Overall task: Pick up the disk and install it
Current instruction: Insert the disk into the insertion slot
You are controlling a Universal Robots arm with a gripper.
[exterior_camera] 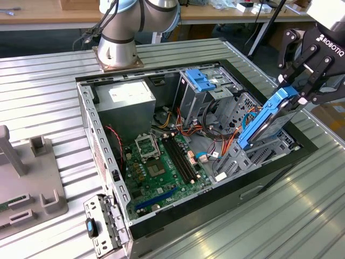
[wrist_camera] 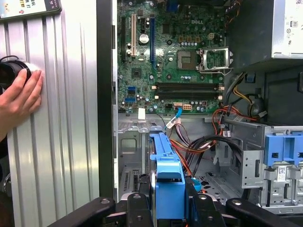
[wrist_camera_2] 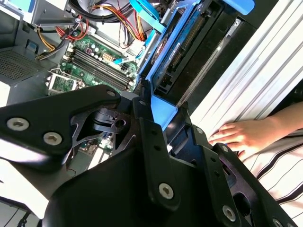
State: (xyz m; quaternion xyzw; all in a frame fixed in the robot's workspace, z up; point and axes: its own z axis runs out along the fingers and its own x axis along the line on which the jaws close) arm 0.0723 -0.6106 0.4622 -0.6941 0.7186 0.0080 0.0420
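The disk (exterior_camera: 267, 121), a silver-grey drive in bright blue side rails, hangs tilted over the grey drive cage (exterior_camera: 253, 156) at the exterior view's right side of the open computer case. Its lower end is down at the cage's top. My gripper (exterior_camera: 295, 94) is shut on the disk's upper end. In both wrist views the black fingers clamp the blue rail (wrist_camera: 165, 175) (wrist_camera_2: 177, 42), with the gripper (wrist_camera: 168, 208) (wrist_camera_2: 156, 109) close above the case's edge.
Inside the case lie the green motherboard (exterior_camera: 161, 167), a grey power-supply box (exterior_camera: 126, 100), orange and black cables (exterior_camera: 215, 140) and a blue bracket (exterior_camera: 200, 80) on a metal cage. A person's hand (wrist_camera: 19, 97) (wrist_camera_2: 246, 135) rests on the ribbed table beside the case. A grey fixture (exterior_camera: 27, 183) stands at the exterior view's left.
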